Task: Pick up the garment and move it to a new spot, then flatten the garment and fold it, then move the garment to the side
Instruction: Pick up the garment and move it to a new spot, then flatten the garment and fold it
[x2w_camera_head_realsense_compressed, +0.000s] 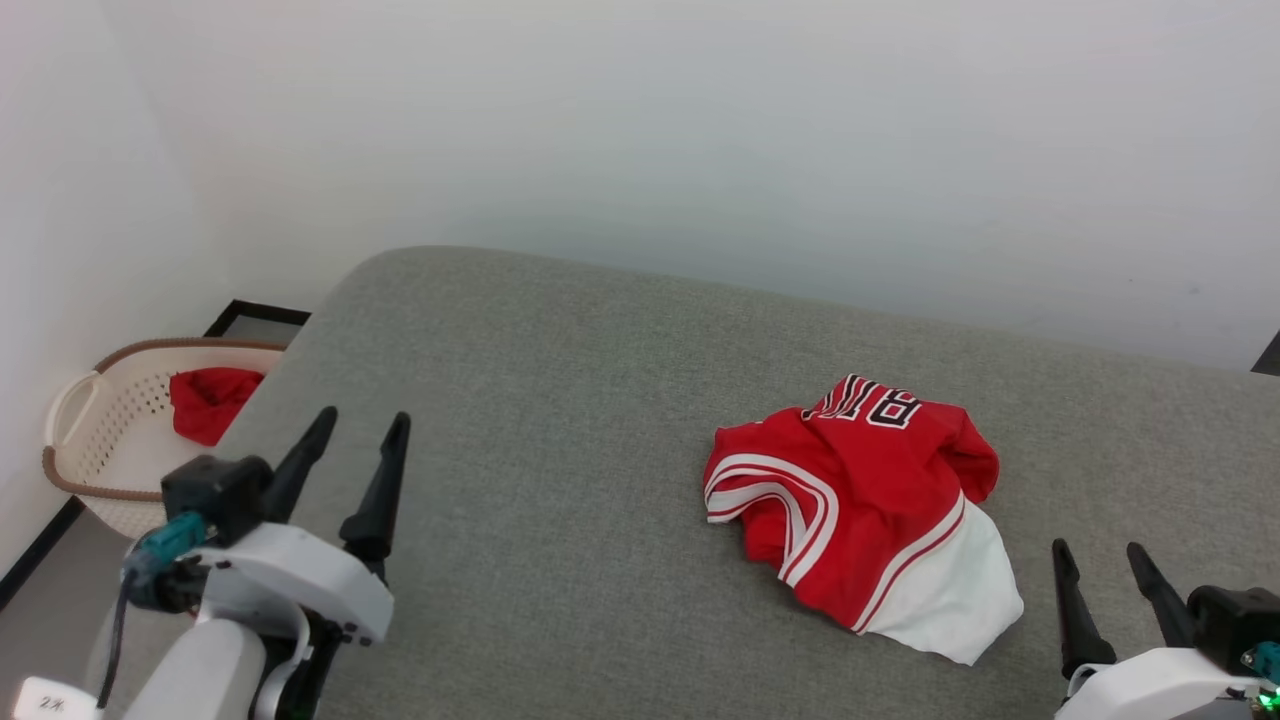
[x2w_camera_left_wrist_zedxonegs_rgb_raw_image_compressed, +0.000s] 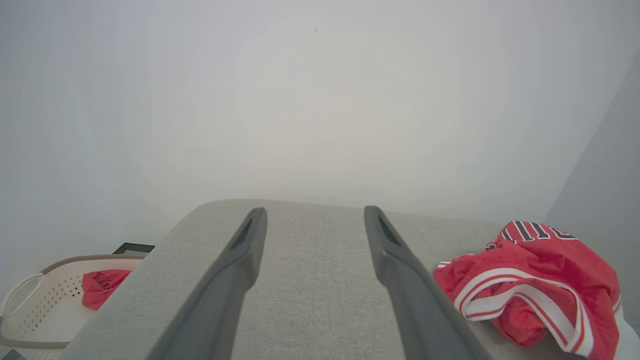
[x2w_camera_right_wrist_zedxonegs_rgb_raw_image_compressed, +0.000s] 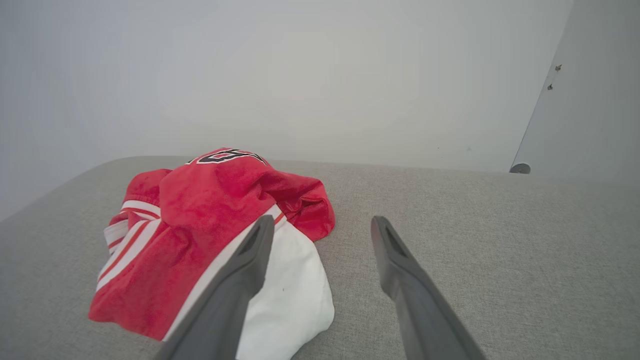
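A crumpled red jersey shirt (x2w_camera_head_realsense_compressed: 860, 510) with a white sleeve and striped trim lies on the right half of the grey fabric-covered surface (x2w_camera_head_realsense_compressed: 560, 400). The left hand (x2w_camera_head_realsense_compressed: 362, 420) hovers at the surface's left edge, fingers spread and empty. The right hand (x2w_camera_head_realsense_compressed: 1098, 550), also spread, is near the surface's front right.

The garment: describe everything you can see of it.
The garment is a red jersey of thin-looking fabric with a white section, red-and-white striped trim and black white-edged lettering partly lost in folds. It lies crumpled in a heap on the grey upholstered surface, toward the robot's right. Only that surface touches it; the open right gripper stands close by, apart.
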